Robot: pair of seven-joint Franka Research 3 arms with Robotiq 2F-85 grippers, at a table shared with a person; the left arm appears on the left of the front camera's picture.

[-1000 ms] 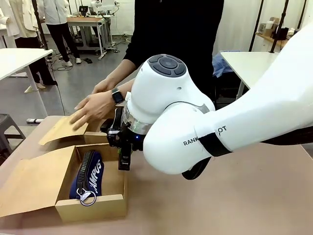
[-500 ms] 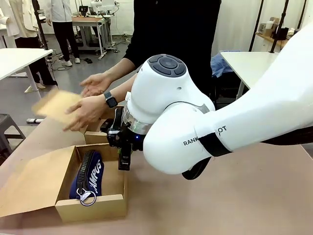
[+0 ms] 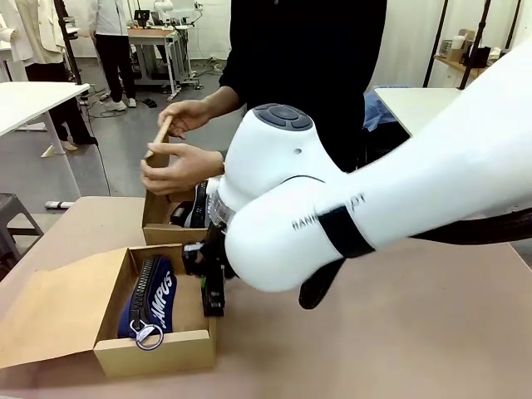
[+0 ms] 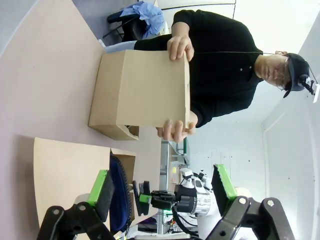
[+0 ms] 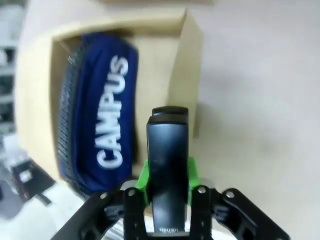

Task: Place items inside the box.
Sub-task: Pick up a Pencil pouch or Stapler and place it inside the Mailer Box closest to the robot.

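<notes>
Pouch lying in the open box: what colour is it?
The pouch is navy blue, white lettering; clearest in the right wrist view.

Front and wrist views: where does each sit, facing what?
Front: between the arms, faces the person across the table; right arm shows.
Left wrist: rolled sideways, faces the person's second box; left gripper open.
Right wrist: looks down into the open box; right gripper shut on black stapler.
Shared: CAMPUS pouch, front and right wrist.

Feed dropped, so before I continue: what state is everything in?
Near brown cardboard box: open, flap spread out.
Navy blue "CAMPUS" zip pouch: lying inside it.
Small black stapler: gripped over that box's edge.
Right gripper: shut on stapler.
Left gripper: open, empty.
Far cardboard box: flap held up by person's hands.
</notes>
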